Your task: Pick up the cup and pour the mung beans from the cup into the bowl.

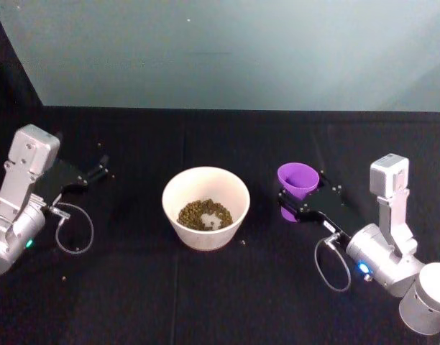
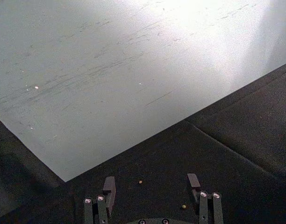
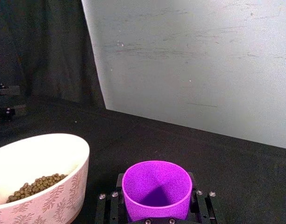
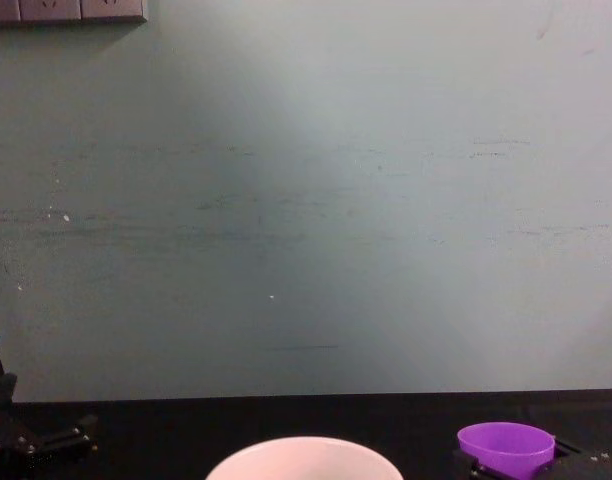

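Presently, on the black table point(image 1: 205, 295), the right gripper point(image 1: 295, 200) sits at about 3 o'clock from the bowl point(image 1: 205, 207), reaching in from the near right. Its jaws stand on either side of the cup point(image 1: 298, 185) and clasp its lower wall; the right wrist view shows the cup point(image 3: 156, 189) seated between the two finger bars, touching both. The cup is upright, mouth up. Its inside shows bare purple with no beans seen.

The bowl stands near table centre, just beside the cup but apart from it, with dark cloth showing between them. A layer of mung beans point(image 1: 204, 214) covers its bottom. In the right wrist view the bowl point(image 3: 38, 184) shows a pale leaf pattern on its outer wall and beans point(image 3: 38, 185) against its inner slope.

The left gripper point(image 1: 101, 167) rests at about 9 o'clock from the bowl, well apart from it, pointing toward the far side. Its fingers point(image 2: 109, 189) are spread wide and hold nothing, as the left wrist view shows. Two stray beans point(image 2: 140, 182) lie on the cloth between them.

Beyond, at 12 o'clock, a pale grey-green wall point(image 4: 306, 200) rises behind the table's far edge. In the chest view the bowl rim point(image 4: 304, 458) and cup point(image 4: 506, 447) show low before it.
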`<state>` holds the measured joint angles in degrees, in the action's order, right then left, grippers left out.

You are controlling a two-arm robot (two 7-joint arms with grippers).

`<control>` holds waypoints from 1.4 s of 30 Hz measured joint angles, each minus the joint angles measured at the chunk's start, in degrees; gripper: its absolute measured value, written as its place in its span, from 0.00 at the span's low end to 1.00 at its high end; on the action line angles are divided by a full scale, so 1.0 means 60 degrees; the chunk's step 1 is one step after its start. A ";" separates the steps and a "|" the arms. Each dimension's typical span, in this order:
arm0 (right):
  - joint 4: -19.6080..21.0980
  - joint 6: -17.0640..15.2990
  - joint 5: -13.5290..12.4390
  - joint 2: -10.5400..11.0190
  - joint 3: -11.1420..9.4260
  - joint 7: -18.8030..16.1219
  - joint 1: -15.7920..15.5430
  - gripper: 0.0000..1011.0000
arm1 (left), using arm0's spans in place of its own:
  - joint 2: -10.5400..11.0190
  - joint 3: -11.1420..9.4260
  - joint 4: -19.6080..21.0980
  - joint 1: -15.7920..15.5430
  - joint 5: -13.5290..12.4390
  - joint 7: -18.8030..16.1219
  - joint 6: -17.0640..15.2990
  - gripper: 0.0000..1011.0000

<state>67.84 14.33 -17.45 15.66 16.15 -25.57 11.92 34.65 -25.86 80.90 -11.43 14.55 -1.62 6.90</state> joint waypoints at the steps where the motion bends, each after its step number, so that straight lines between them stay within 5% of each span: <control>1: 0.0002 0.0000 0.0000 0.0001 0.0000 0.0000 -0.0002 0.74 | 0.0000 0.0000 0.0000 0.0000 0.0000 0.0000 0.0000 0.99; 8: 0.0007 -0.0009 0.0005 0.0006 0.0002 -0.0004 -0.0012 0.82 | 0.0000 0.0000 0.0000 0.0000 0.0000 0.0000 0.0000 0.99; 13: 0.0012 -0.0007 0.0011 0.0009 0.0002 -0.0005 -0.0015 0.98 | 0.0000 0.0000 0.0000 0.0000 0.0000 0.0000 0.0001 0.99; 22: 0.0024 0.0001 0.0012 0.0014 0.0000 -0.0005 -0.0020 0.99 | -0.0001 0.0000 0.0000 0.0000 0.0000 0.0000 0.0001 0.99; 30: 0.1180 -0.0115 0.0079 0.0216 -0.0196 0.0282 -0.0549 0.99 | 0.0000 0.0001 0.0000 0.0000 0.0000 0.0000 0.0000 0.99; 42: 0.2898 -0.0266 -0.0311 0.0450 -0.0921 0.0758 -0.1524 0.99 | -0.0001 0.0000 -0.0001 0.0000 -0.0001 0.0000 0.0001 0.99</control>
<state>85.23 12.73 -19.32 18.36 10.62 -21.02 2.77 34.64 -25.86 80.90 -11.43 14.54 -1.62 6.91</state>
